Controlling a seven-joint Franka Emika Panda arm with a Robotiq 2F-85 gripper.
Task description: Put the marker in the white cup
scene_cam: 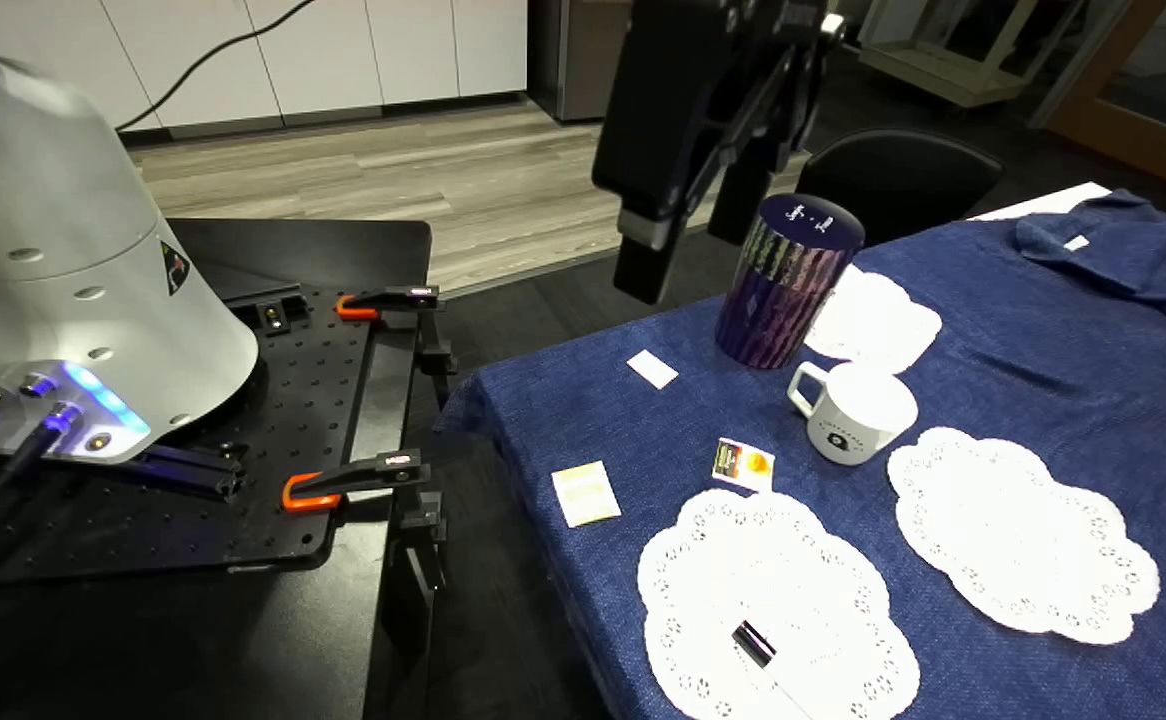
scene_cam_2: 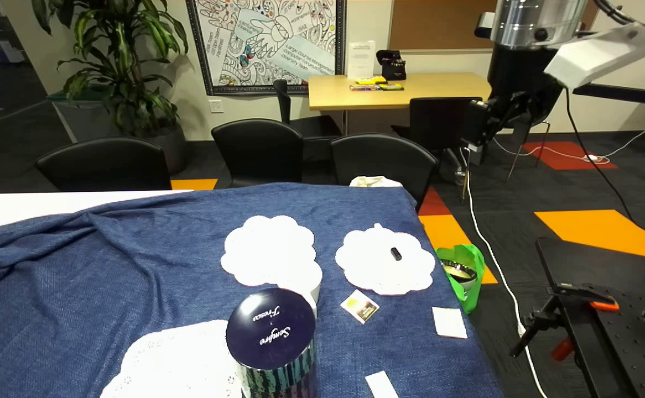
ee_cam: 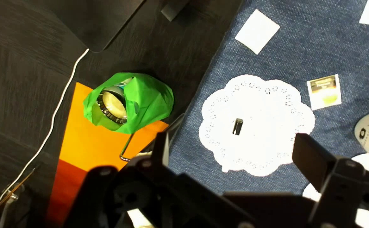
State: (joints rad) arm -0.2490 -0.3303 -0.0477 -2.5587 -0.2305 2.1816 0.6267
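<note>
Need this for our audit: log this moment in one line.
pincer: open, empty | marker: lying on lace doily | white mug: upright, near purple canister | placement: not yet done

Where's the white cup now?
In an exterior view, the white cup stands right of centre, beside the purple striped canister, up and right of the printed card.

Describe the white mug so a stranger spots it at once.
On the blue tablecloth, find the tall purple canister. Just beside it sits the white mug, squat and upright; unlike the flat white doilies, it has a handle and dark logo.
</note>
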